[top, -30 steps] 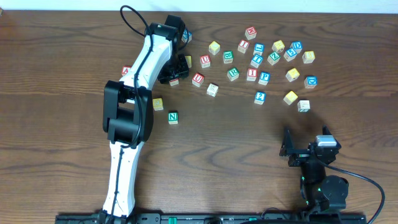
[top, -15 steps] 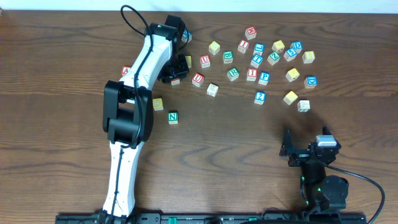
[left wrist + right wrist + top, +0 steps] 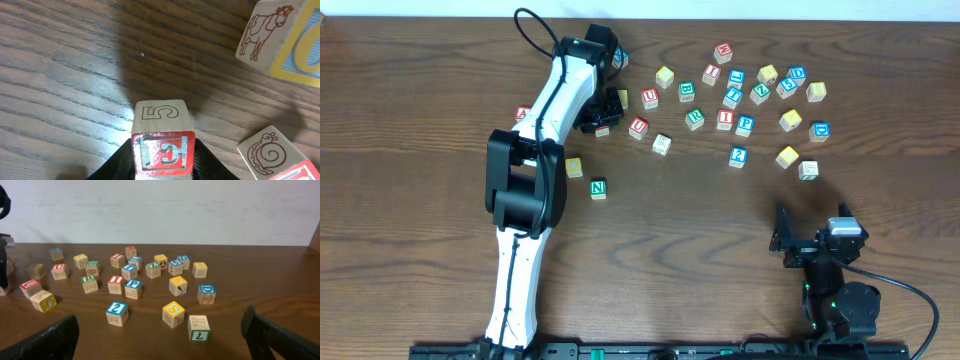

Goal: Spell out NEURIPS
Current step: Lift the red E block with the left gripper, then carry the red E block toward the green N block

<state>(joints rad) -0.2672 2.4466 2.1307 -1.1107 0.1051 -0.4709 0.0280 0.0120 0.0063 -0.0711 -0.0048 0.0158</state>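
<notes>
**Near edge**
- Right gripper (image 3: 798,240): parked well above the table (image 3: 700,250), fingers spread wide, nothing between them.
- T cube (image 3: 199,328), S cube (image 3: 173,312) with a yellow face, and blue 2 cube (image 3: 116,312): a loose row on the table, just ahead of the right gripper in its wrist view and each apart from the others.

**Middle, left**
- N cube (image 3: 598,187): green letter up, alone on the table, just right of the left arm's elbow.
- Yellow cube (image 3: 574,167): near the N cube, up and to its left, not touching it.

**Middle, centre**
- Left gripper (image 3: 602,118): at the left end of the cube scatter, pointed down. Its dark fingers (image 3: 206,159) pressed on both sides of the E cube (image 3: 162,150).
- E cube: red-framed E facing the wrist camera, with a face marked 5 above it. Whether it sat on the table or hung just clear could not be told.
- Snail cube (image 3: 272,152) and cow cube (image 3: 272,35): near the E cube, apart from it.
- U cube (image 3: 638,127): red, just right of the left gripper.

**Middle, right**
- R cube (image 3: 695,118), green; I cube (image 3: 725,119), red; P cube (image 3: 746,125), blue: side by side in a short row, close but separate.
- D cube (image 3: 819,131): blue, well right of the P cube.

**Far edge**
- More lettered cubes were scattered toward the wall, most too small to read.
</notes>
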